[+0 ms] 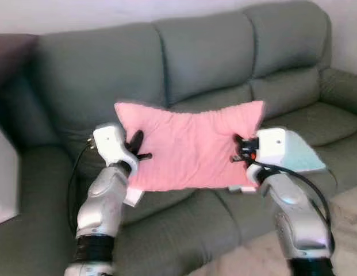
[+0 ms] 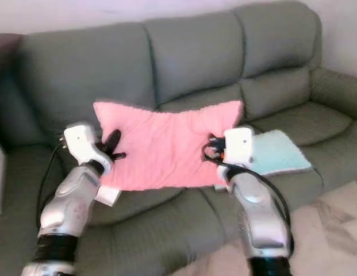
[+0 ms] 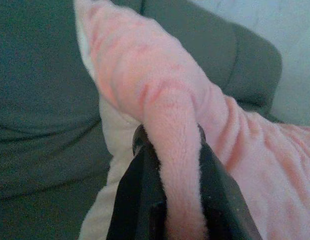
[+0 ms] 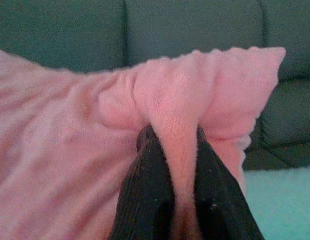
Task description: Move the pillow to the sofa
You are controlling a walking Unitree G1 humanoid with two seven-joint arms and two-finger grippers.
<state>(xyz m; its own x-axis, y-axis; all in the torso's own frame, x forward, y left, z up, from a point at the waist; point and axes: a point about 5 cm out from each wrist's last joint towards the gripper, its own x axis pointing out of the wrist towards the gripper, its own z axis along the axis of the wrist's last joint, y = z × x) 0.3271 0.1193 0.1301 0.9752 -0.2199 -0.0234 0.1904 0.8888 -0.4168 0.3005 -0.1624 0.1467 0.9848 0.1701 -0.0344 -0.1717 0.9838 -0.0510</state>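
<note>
Head views: the soft pink fleece pillow (image 1: pixel 189 146) hangs over the grey-green three-seat sofa (image 1: pixel 212 57), between left end effector (image 1: pixel 137 150) and right end effector (image 1: pixel 240 150). Wrist views: each clamps a fabric fold (lower both evenly before letting go).

You see the pillow (image 1: pixel 192 146) mid-frame, in front of the sofa (image 1: pixel 207 54), which spans the frame behind it. A mat (image 2: pixel 279 150) lies on the seat at right, behind the right arm.
</note>
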